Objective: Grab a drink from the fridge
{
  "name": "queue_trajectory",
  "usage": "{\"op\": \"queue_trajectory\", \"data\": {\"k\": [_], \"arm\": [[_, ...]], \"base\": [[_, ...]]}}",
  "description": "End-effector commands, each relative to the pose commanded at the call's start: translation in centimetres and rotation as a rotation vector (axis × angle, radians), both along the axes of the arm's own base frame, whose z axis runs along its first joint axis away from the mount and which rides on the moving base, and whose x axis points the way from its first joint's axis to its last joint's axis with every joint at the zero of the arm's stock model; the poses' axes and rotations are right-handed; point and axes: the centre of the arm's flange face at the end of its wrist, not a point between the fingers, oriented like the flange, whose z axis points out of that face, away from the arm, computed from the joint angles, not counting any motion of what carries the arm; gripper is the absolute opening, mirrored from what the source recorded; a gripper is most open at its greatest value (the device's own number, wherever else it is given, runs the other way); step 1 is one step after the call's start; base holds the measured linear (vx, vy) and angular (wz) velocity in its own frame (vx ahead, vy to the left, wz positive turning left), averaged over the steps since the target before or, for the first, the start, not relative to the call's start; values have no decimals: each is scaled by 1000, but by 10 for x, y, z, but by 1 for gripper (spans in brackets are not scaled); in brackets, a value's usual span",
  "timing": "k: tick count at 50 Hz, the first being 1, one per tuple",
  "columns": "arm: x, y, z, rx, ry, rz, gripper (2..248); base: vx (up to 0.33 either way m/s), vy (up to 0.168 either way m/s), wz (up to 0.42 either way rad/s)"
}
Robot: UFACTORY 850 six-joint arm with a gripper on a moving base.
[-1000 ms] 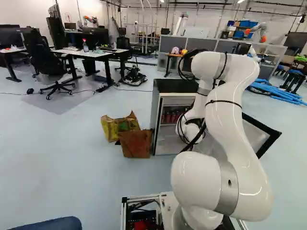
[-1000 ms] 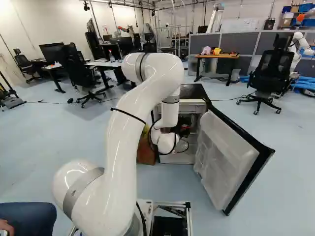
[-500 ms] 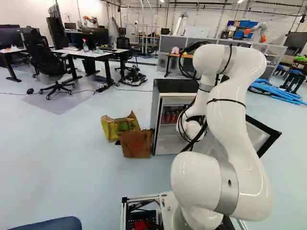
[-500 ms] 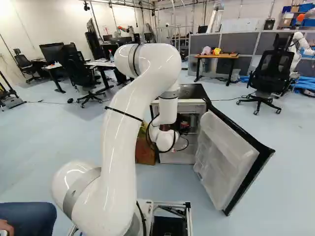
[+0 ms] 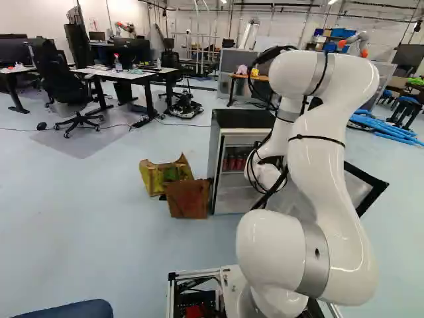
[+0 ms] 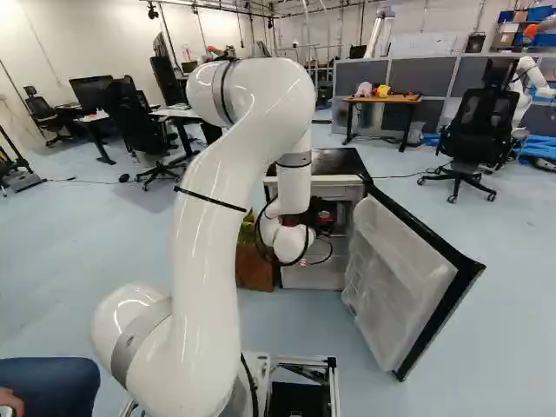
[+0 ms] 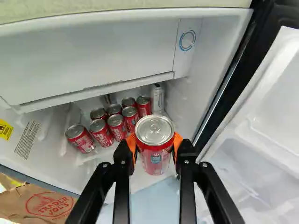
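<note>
In the right base view my gripper (image 6: 324, 216) is a small dark shape with red at it, before the fridge (image 6: 337, 184) opening and partly behind the wrist. Seen from the wrist, the gripper (image 7: 155, 148) is shut on a red drink can (image 7: 155, 135), orange pads pressing its two sides. The can is upright, its silver lid showing. Beyond it, several more red cans (image 7: 117, 126) stand in the fridge beside a silver can (image 7: 158, 98). The held can partly covers the shelf behind it.
The open fridge door (image 6: 404, 282) stands to the right of the fridge. Left of the fridge, a brown paper bag (image 5: 187, 199) and a yellow bag (image 5: 159, 173) stand on the floor. A person's leg (image 6: 52, 382) is close beside the base.
My arm has drawn back and up a little, its upper bend shifting left in the right base view. The gripper has risen with the red can in it. The base has stayed put.
</note>
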Motion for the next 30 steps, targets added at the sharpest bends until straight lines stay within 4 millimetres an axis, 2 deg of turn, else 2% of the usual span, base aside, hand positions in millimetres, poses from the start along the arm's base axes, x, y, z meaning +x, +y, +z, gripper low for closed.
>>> {"op": "queue_trajectory", "data": {"k": [30], "arm": [[-23, 12, 28, 35, 87, 4, 97]], "base": [[0, 0, 0]]}}
